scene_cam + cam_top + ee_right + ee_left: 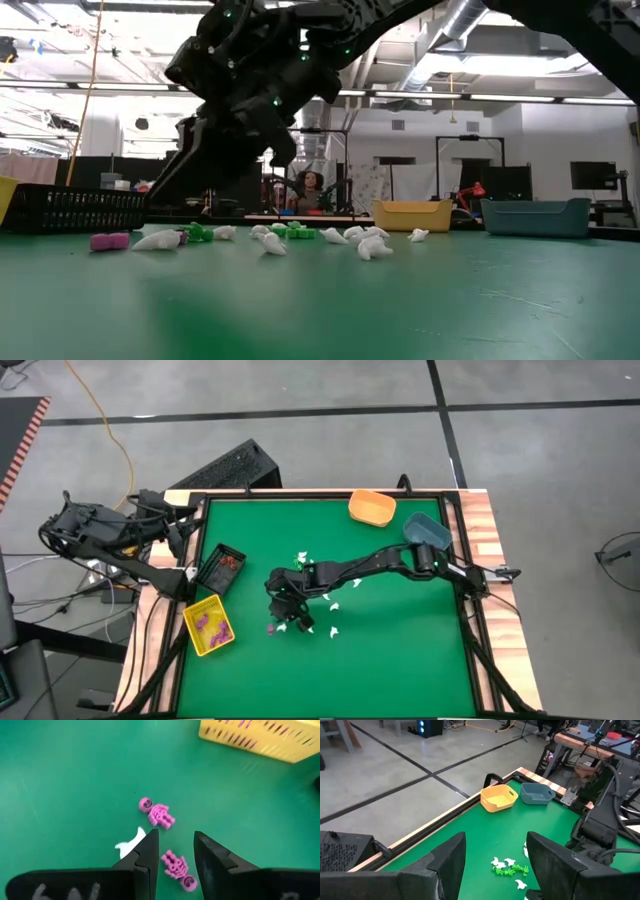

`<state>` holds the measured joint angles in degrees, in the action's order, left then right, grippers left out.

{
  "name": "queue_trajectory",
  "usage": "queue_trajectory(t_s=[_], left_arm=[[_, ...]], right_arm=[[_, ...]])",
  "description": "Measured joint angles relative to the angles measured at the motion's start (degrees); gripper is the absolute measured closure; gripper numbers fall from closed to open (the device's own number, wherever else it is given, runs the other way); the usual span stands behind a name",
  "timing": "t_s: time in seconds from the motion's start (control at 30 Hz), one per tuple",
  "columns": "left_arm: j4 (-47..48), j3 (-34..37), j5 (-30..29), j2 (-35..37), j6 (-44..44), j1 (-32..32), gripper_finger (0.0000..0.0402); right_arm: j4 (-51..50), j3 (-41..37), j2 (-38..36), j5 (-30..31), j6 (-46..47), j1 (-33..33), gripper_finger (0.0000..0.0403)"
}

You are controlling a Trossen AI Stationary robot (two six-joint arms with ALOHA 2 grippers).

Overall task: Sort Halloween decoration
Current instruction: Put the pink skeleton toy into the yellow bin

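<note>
Tiny white, green and purple Halloween trinkets (318, 598) lie scattered mid-table. My right gripper (176, 851) hangs low over them near the yellow bin, slanting down and open. One purple skeleton (178, 868) lies flat on the green mat between its fingers, with a gap on either side. A second purple skeleton (157, 814) lies just beyond the fingertips. A white ghost (131, 844) is partly hidden behind one finger. My left gripper (495, 851) waits open and raised over the table's left edge, with nothing between its fingers.
A yellow bin (208, 626) with purple pieces and a black bin (221, 569) with reddish pieces stand at the left. An orange bin (371, 507) and a blue bin (427, 530) stand at the far right. Bare green mat lies toward the near edge.
</note>
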<state>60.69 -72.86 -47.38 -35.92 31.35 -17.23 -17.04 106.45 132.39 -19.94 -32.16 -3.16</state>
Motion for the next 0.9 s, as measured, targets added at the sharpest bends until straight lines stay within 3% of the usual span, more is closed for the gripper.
queue_trajectory(t_s=[0.63,0.9], left_arm=[[0.3,0.0,-2.0,0.0,0.0,0.0,0.0202],[0.4,0.0,-3.0,0.1,-0.2,0.0,0.0202]], right_arm=[[-1.4,0.2,4.6,0.4,-3.9,0.7,0.0286],[-1.7,0.2,4.6,0.2,2.3,1.3,0.0333]])
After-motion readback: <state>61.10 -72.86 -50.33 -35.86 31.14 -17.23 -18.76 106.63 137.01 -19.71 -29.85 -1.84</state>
